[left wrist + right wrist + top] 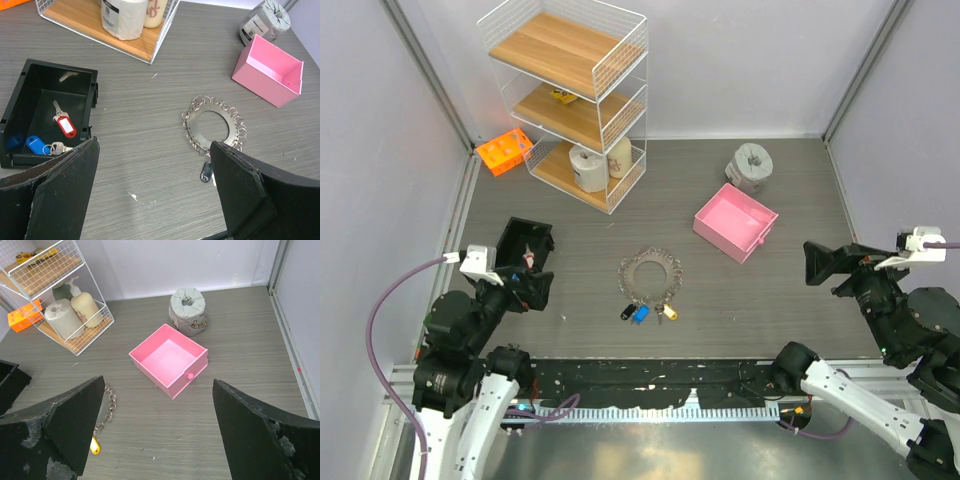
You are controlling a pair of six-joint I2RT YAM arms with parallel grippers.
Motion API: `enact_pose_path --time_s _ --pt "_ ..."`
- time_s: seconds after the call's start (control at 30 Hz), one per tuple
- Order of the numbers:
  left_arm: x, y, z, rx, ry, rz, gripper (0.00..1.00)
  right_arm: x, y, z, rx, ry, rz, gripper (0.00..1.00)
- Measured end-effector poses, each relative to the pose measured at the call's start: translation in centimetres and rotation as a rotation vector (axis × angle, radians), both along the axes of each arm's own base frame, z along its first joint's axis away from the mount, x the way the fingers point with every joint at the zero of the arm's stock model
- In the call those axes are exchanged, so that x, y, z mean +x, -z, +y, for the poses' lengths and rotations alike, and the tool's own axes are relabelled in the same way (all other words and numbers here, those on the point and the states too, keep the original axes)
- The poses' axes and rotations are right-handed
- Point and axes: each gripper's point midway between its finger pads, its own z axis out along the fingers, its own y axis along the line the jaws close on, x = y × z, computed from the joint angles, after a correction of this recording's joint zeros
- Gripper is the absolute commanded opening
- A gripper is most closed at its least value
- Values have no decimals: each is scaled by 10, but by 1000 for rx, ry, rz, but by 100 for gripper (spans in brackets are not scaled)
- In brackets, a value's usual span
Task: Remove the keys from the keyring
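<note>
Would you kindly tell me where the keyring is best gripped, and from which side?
Probably the far arc of the keyring, opposite the keys, coming straight down with the jaws straddling the band through its central hole. It lies flat on the table, and the keys cluster at its near edge, leaving the far side freer.
</note>
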Motion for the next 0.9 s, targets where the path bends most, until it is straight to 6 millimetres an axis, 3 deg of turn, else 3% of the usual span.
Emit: enact_pose_path --time_s 0.4,0.53,0.57,0.73,0.9 --pt "11 15 -3 9 -2 90 99 -2 9 -6 -23 19 21 95" --pt "14 20 -7 -4 9 121 99 2 21 0 -16 23 50 95" --pt "15 21 -11 -10 33 127 94 5 27 5 -13 15 61 95" --pt "26 46 -35 -13 124 269 94 14 73 45 5 -99 159 95" --pt "26 80 -77 107 232 410 93 21 111 79 10 -184 267 95"
